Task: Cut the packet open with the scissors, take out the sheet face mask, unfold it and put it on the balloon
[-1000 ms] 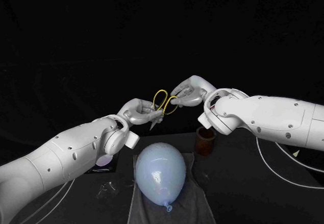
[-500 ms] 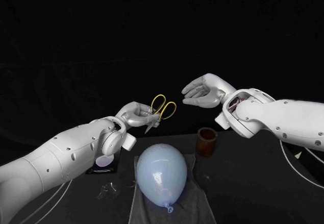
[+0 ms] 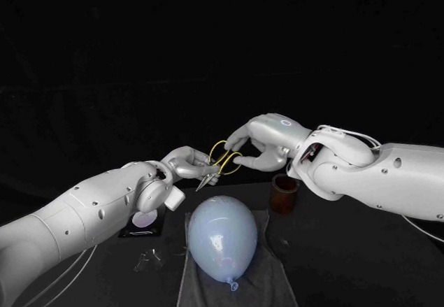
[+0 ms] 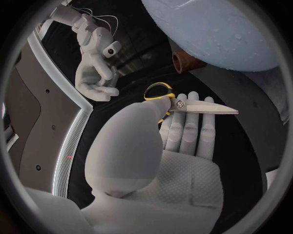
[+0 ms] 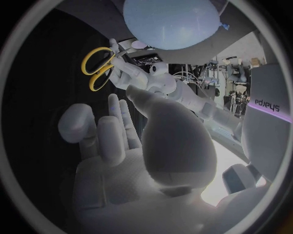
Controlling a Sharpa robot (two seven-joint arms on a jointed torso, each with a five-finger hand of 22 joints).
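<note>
Head view: L hand (image 3: 187, 162) grips the scissors (image 3: 220, 156) in mid-air, fingers wrapped round the pivot, yellow loops at 12 o'clock, blades closed and pointing to approx 7. R hand (image 3: 257, 143) is just at 3 o'clock of the loops, fingers loosely curled and parted, holding nothing; wrist views show a gap btwn its fingertips and the loops. Balloon (image 3: 222, 234) lies on a grey towel (image 3: 241, 296) at 6 o'clock of the scissors, w/ a brown cup (image 3: 283, 194) at its 2 o'clock.
</note>
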